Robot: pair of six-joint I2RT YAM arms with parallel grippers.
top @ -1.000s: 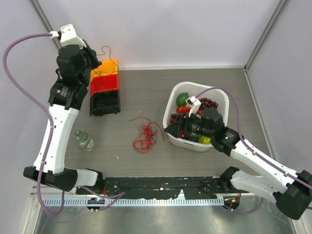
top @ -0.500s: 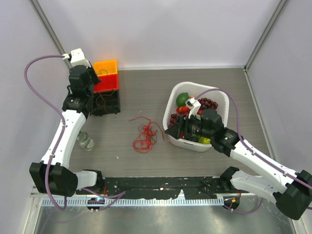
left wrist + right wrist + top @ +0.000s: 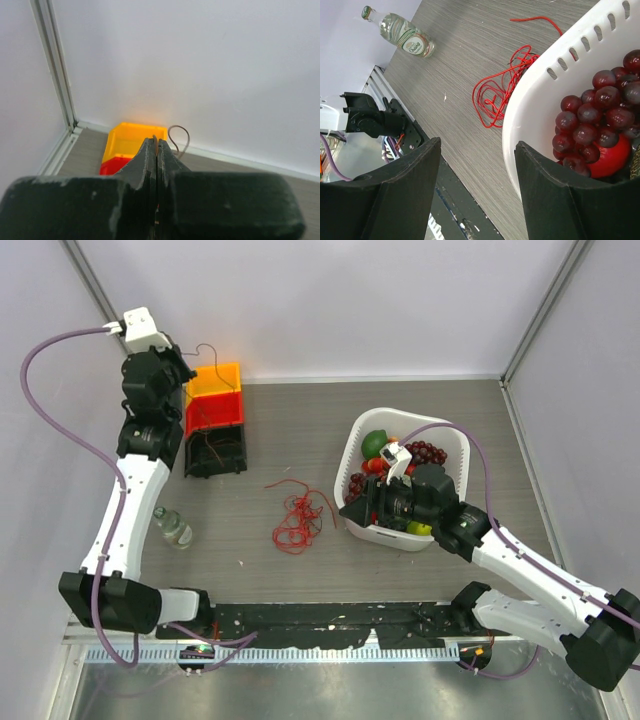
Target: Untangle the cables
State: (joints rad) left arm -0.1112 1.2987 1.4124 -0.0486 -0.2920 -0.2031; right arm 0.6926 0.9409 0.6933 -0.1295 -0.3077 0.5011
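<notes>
The cables, a loose tangle of thin red wire (image 3: 298,515), lie on the table left of the white basket (image 3: 441,439); the tangle also shows in the right wrist view (image 3: 499,89). My left gripper (image 3: 188,371) is raised at the back left over the stacked bins. It is shut on a thin brownish strand (image 3: 211,350), which loops out past its tips in the left wrist view (image 3: 179,135). My right gripper (image 3: 352,508) is open and empty at the basket's near left rim (image 3: 555,95), a little right of the tangle.
Yellow (image 3: 218,378), red (image 3: 215,412) and black (image 3: 216,451) bins stand stacked at the back left. A small plastic bottle (image 3: 172,526) lies near the left arm. The basket holds grapes (image 3: 592,112) and other fruit. A black rail (image 3: 330,618) runs along the near edge.
My left gripper dipped toward the black bin half a second ago and has risen back up and left with the brownish strand. The right arm and the red tangle have not moved.
</notes>
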